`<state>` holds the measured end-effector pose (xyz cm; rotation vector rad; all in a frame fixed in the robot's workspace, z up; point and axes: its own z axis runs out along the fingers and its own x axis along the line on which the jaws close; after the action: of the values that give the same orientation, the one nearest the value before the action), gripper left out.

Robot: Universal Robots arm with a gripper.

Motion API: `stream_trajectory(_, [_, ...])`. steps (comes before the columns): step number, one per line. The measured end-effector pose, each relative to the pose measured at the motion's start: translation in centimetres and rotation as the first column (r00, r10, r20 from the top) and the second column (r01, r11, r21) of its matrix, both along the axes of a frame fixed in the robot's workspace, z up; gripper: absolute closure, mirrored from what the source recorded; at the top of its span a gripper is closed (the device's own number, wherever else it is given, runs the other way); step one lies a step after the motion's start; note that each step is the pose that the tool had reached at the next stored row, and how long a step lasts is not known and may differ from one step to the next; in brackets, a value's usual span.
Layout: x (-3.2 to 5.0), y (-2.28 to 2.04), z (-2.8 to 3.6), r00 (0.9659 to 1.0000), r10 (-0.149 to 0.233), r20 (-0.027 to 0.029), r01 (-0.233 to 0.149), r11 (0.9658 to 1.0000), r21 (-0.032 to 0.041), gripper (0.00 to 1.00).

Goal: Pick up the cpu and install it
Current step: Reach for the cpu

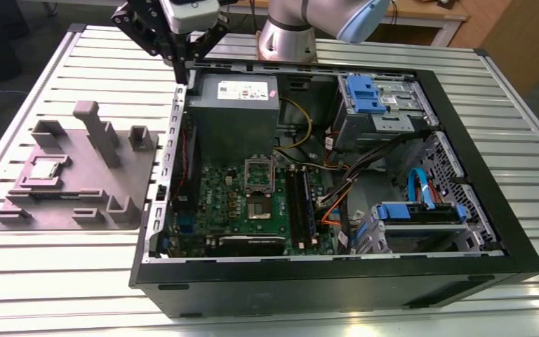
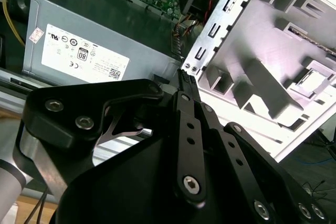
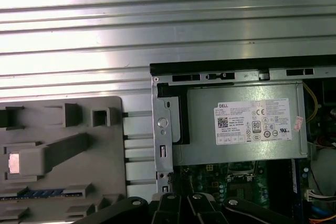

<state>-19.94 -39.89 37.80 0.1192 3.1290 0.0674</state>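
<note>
— Since the cpu [image 1: 45,169] is the job, where's it at?
— Lying flat, shiny top up, in a square pocket of the grey fixture tray [image 1: 137,184]. That's on the exterior view's left, well apart from the open PC case [image 1: 344,282].
— Edges?
— Low pocket walls sit close around it, open air above. A tall post [image 1: 101,137] stands near it on the tray, on the case side.
— Fingers?
— Gripper [image 1: 184,74] hangs above the case's far corner on the tray side, just beside the PSU [image 1: 234,116]. In the second wrist view the fingers [image 2: 185,85] are closed tip to tip w/ nothing between them. They're well apart from the cpu.
— Room inside the case?
— Mobo [image 1: 221,205] lies flat below the PSU. The metal-framed socket [image 1: 258,188] is mid-board w/ black RAM slots [image 1: 300,196] just beside it. Orange and black cables [image 1: 344,193] crowd the exterior view's right of the board. Blue drive cages [image 1: 375,95] are past those.
— Tray to case?
— Just beside each other, a thin strip of bench between.
— Surface?
— Ribbed metal bench [image 1: 64,281], slats running across. Wooden furniture [image 1: 494,28] is behind it, dark floor off the exterior view's left.
</note>
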Motion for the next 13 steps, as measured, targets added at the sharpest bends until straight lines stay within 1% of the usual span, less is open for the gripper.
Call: stream_trajectory(13, [-0.33,0.0,0.0,1.0,0.0,0.0,0.0,1.0,0.0,0.9])
